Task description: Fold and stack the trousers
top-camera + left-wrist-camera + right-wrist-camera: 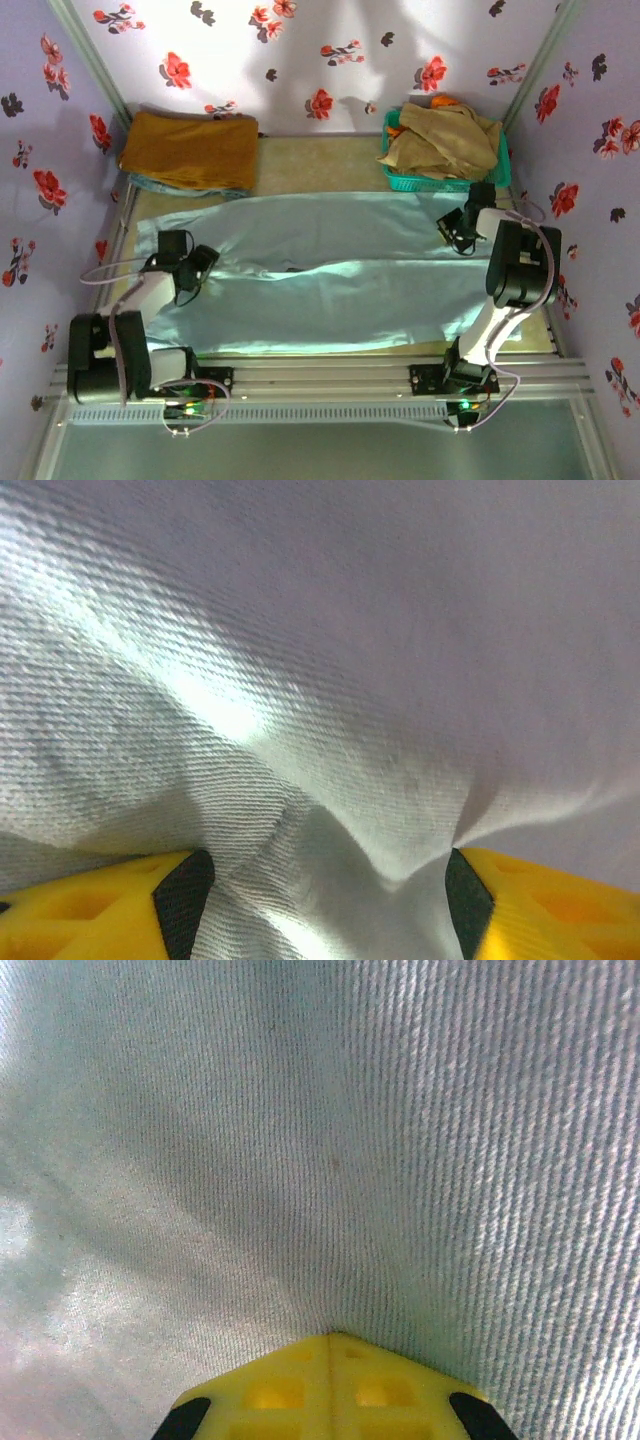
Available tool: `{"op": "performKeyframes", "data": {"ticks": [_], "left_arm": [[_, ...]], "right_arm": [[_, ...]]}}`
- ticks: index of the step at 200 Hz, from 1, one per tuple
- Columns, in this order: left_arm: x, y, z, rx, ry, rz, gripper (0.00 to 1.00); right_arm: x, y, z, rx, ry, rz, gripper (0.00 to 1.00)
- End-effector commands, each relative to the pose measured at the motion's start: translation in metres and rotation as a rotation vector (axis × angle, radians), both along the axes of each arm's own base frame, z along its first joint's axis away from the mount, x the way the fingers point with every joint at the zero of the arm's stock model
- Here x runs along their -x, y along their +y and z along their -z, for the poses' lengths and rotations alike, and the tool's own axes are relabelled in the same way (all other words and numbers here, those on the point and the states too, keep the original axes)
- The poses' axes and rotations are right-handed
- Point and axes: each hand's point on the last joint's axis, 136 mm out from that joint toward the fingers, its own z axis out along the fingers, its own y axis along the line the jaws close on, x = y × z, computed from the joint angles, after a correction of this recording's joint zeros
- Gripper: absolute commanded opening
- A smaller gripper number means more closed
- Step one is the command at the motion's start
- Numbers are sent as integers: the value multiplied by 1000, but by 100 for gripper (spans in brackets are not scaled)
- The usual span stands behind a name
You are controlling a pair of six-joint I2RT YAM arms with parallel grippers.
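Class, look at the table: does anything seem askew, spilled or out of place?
Mostly tidy. The crumpled beige-tan garments spill over the rim of the teal plastic basket at the far right, unfolded. The pale blue-grey trousers lie flat, with one small pucker mid-cloth.

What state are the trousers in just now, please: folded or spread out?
Spread out: the trousers lie flat, both long legs extended side by side.

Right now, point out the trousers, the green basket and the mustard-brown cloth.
trousers (330, 300): top external view, middle of the near leg.
green basket (425, 182): top external view, its near wall.
mustard-brown cloth (190, 150): top external view, centre of the folded pile.
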Motion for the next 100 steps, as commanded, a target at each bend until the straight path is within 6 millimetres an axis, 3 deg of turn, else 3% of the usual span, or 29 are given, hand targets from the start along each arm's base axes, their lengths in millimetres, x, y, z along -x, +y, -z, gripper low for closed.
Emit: {"op": "performKeyframes", "data": {"ticks": [1,19,39,66,100], "left_arm": [[-15,14,11,-48,16,25,67],[-42,17,6,-75,-11,66,66],[-56,10,-1,-47,-21,91,65],[-38,5,-23,-46,-51,100,71],[0,2,-60,-81,-105,141,90]], "right_arm": [[7,-14,19,35,80,31,0],[1,-15,16,34,77,34,0],[-5,-13,8,18,50,32,0],[-5,-8,-21,7,-9,17,2],[19,0,-68,41,-82,-3,27]]}}
